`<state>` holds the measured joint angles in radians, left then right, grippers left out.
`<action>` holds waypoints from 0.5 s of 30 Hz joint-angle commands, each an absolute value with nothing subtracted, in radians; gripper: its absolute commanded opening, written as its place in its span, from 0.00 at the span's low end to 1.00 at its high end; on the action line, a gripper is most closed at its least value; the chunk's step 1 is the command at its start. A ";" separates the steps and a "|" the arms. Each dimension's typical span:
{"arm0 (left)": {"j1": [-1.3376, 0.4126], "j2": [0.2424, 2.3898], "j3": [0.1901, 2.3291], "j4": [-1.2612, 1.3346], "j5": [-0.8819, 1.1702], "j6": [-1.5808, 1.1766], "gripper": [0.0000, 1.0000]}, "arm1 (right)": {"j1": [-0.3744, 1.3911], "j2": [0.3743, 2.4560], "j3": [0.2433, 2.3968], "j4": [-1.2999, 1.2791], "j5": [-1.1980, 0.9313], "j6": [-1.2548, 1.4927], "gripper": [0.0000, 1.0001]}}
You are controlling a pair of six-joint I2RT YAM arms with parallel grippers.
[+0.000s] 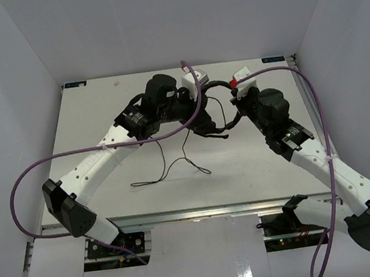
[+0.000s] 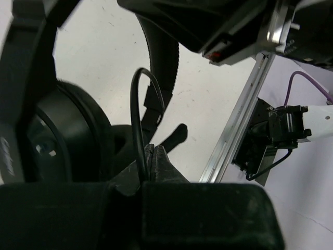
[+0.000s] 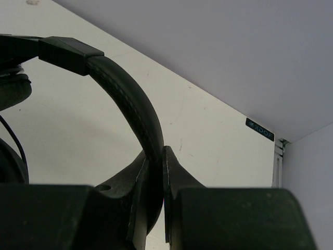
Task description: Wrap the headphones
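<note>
The black headphones (image 1: 213,118) hang between my two grippers over the back middle of the table. My right gripper (image 3: 156,152) is shut on the padded headband (image 3: 125,94), which arches up and to the left out of the jaws. My left gripper (image 2: 152,149) is shut on the thin black cord (image 2: 136,104), which loops up from the fingertips. An earcup (image 2: 67,135) fills the left of the left wrist view. The rest of the cord (image 1: 174,163) trails in loose curves down onto the table. From above, the left gripper (image 1: 190,100) and right gripper (image 1: 238,101) stand close together.
White walls close in the table (image 1: 110,188) on the left, back and right. Thick purple cables (image 1: 39,163) arc over both arms. A metal rail (image 2: 234,125) runs along the table's near edge, with arm base hardware (image 2: 281,130) beyond it.
</note>
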<state>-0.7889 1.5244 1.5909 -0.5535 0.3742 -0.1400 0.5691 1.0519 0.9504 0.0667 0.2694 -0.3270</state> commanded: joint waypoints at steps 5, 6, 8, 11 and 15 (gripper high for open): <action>-0.756 1.559 1.769 -0.630 0.281 -0.007 0.03 | 0.580 0.995 0.934 0.003 0.024 -0.363 0.08; -0.755 1.567 1.787 -0.644 0.268 0.013 0.03 | 0.581 0.992 0.927 -0.002 0.015 -0.366 0.08; -0.754 1.582 1.828 -0.670 0.237 0.053 0.03 | 0.583 0.987 0.916 -0.025 0.009 -0.373 0.08; -0.755 1.589 1.858 -0.705 0.187 0.101 0.04 | 0.581 0.981 0.910 -0.038 -0.030 -0.386 0.08; -0.753 1.554 1.851 -0.724 0.107 0.155 0.05 | 0.581 0.976 0.905 -0.052 -0.045 -0.405 0.08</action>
